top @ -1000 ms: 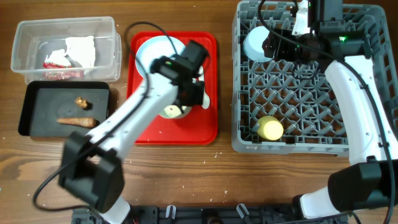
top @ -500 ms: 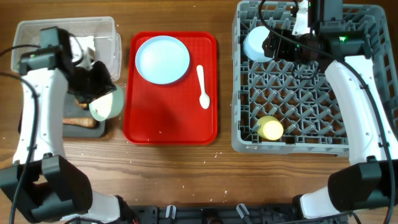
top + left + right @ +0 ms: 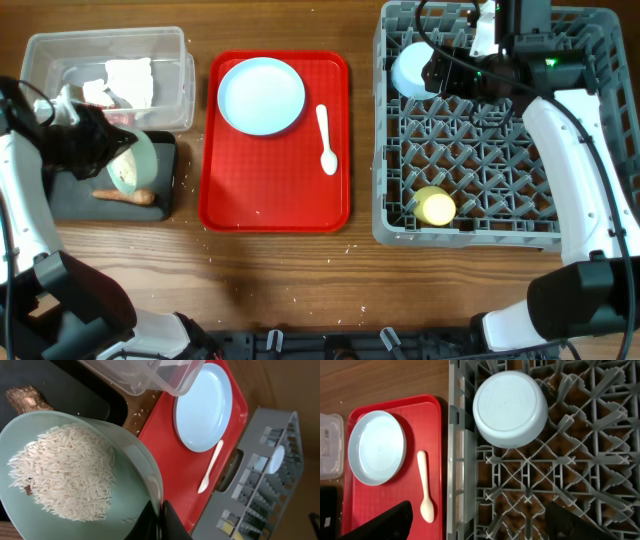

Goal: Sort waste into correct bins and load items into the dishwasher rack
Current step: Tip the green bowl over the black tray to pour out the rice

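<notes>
Left gripper [image 3: 158,519] is pinched on the rim of the pale blue small bowl [image 3: 75,475], centre-left in the overhead view, tilted over the black tray [image 3: 68,200]. The rice [image 3: 65,472] is not yet out. Tip steeper with the rim inside the tray walls and clear of the clear tub [image 3: 172,60], then shake gently for stuck grains. Right gripper [image 3: 482,525] is spread wide and empty above the dishwasher rack [image 3: 470,190], upper right.

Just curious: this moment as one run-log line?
left fingers: pinch pale blue bowl of white rice, tilted over black rectangular tray | right fingers: open above grey plastic rack
</notes>
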Robot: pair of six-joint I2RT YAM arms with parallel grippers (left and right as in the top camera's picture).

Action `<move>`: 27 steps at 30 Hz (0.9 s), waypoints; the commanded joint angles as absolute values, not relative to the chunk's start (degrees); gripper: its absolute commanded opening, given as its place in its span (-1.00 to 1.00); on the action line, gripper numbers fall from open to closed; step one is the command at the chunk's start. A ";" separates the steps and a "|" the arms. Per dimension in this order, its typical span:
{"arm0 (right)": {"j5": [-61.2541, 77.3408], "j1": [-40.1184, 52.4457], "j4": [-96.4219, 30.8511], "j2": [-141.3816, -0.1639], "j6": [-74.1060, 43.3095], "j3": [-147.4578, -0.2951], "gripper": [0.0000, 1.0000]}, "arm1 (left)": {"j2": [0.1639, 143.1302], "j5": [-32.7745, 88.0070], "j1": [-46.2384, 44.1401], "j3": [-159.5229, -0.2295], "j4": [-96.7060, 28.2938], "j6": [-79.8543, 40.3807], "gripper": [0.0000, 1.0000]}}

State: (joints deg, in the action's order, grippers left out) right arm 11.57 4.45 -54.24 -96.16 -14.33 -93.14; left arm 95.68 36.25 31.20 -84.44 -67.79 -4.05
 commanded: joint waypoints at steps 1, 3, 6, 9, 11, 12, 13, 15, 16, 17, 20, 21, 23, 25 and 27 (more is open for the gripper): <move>11.70 4.43 -54.96 -95.26 -15.09 -93.32 0.72 | 96.57 42.22 33.91 -85.41 -67.51 -1.67 -0.92; 11.73 4.43 -54.96 -95.26 -15.16 -93.30 0.72 | 97.56 44.51 35.53 -85.41 -66.85 -1.67 -0.92; 11.70 4.43 -55.37 -95.26 -15.16 -93.32 0.71 | 99.13 48.36 38.00 -85.41 -66.22 -0.05 -0.92; 11.70 4.43 -56.03 -95.26 -15.09 -93.30 0.72 | 101.49 50.87 41.25 -85.41 -66.24 3.07 -0.92; 11.70 4.43 -56.42 -95.26 -15.07 -93.30 0.72 | 105.78 58.39 45.30 -85.41 -66.22 5.96 -0.92; 11.73 4.43 -56.45 -95.26 -15.14 -93.30 0.72 | 107.13 60.51 46.30 -85.41 -66.15 6.11 -0.92; 11.70 4.43 -56.45 -95.26 -15.11 -93.30 0.72 | 108.57 62.87 47.16 -85.41 -66.02 6.72 -0.92; 11.70 4.43 -56.47 -95.26 -15.11 -93.30 0.72 | 111.48 68.10 48.64 -85.41 -66.02 7.33 -0.92; 11.70 4.43 -56.49 -95.26 -15.11 -93.32 0.72 | 112.77 70.32 49.17 -85.41 -66.04 7.33 -0.92; 11.70 4.43 -56.60 -95.26 -15.11 -93.30 0.72 | 114.21 72.95 49.71 -85.41 -66.04 7.33 -0.92; 11.70 4.43 -56.66 -95.26 -15.11 -93.30 0.72 | 117.14 80.38 50.89 -85.41 -66.32 7.29 -0.92; 11.70 4.43 -56.66 -95.26 -15.11 -93.30 0.72 | 117.47 82.26 51.05 -85.41 -66.48 7.29 -0.92; 11.70 4.43 -56.66 -95.26 -15.11 -93.30 0.72 | 117.49 86.52 51.27 -85.41 -67.13 7.03 -0.92; 11.70 4.43 -56.64 -95.26 -15.09 -93.30 0.72 | 117.49 89.38 51.29 -85.41 -68.60 6.98 -0.92; 11.68 4.43 -56.64 -95.26 -15.03 -93.30 0.72 | 117.49 90.37 51.31 -85.41 -69.65 6.07 -0.92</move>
State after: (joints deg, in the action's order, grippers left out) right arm 11.57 4.45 -56.60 -96.16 -14.33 -93.14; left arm 117.21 82.48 50.81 -84.58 -68.47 5.82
